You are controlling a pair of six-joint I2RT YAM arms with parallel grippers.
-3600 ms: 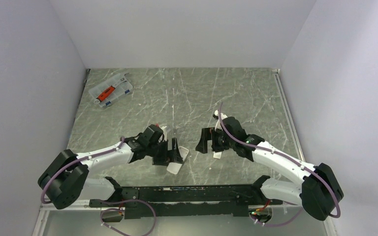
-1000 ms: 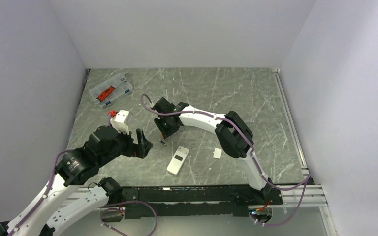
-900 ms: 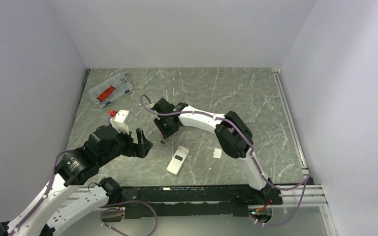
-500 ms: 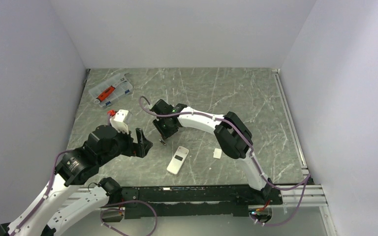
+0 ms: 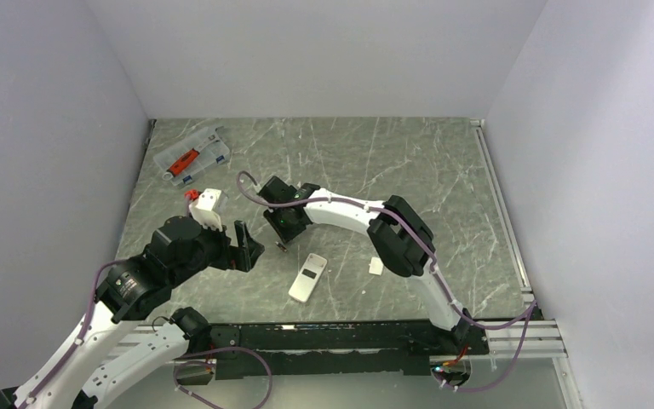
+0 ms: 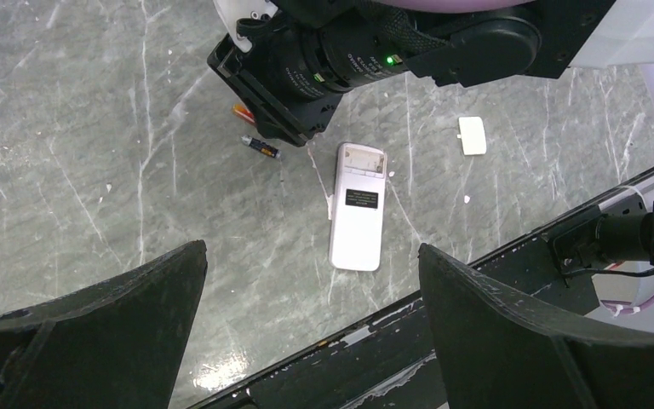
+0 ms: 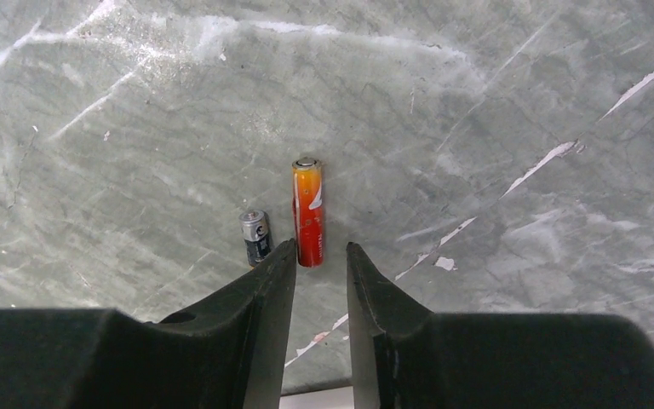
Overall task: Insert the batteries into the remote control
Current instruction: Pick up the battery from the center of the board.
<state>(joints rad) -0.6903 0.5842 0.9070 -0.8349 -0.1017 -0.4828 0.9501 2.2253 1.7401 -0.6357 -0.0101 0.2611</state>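
We are hovering the right gripper [image 7: 320,260], jaws narrowly parted and empty, over two batteries [image 7: 308,213] lying at eleven o'clock from the remote [image 6: 358,207], the left gripper [image 6: 306,324] gaping wide, empty.

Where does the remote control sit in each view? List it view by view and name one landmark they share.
Top external: remote control lies lower centre, tilted, back side up.
Left wrist: remote control lies centre, slightly right, back side up with its dark label showing.
Right wrist: not identifiably in it.
Shared landmark: the dark battery, lying on the marbled surface up and left of the remote where both show.
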